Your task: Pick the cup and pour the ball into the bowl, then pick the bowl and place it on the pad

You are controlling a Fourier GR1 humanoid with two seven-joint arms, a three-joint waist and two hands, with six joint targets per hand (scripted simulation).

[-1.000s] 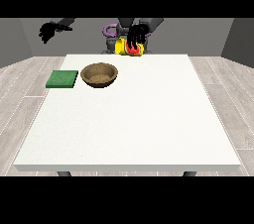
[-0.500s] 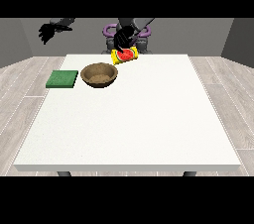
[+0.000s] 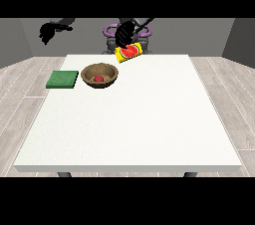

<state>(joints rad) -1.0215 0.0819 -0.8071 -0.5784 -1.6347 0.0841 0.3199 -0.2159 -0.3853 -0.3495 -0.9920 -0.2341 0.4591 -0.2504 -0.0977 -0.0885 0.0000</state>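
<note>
**Over the table's far edge, a tipped cup and a ball in the bowl**

At the view's far left, a black hand (image 3: 48, 32) hangs in the air beyond the table's (image 3: 129, 129) far corner, holding nothing; whether its fingers are curled or slack cannot be told. Below it, on the white table, a green pad (image 3: 63, 79) lies flat near the left edge. Just to the right of the pad, apart from it, stands a brown bowl (image 3: 100, 75) with a small red ball (image 3: 99, 78) resting inside it. Further right and higher, the hand at the view's right (image 3: 124, 33) grasps a yellow cup (image 3: 129, 52), which is tilted with its red marking turned towards the camera, in the air above the table's far edge and up to the right of the bowl.
</note>
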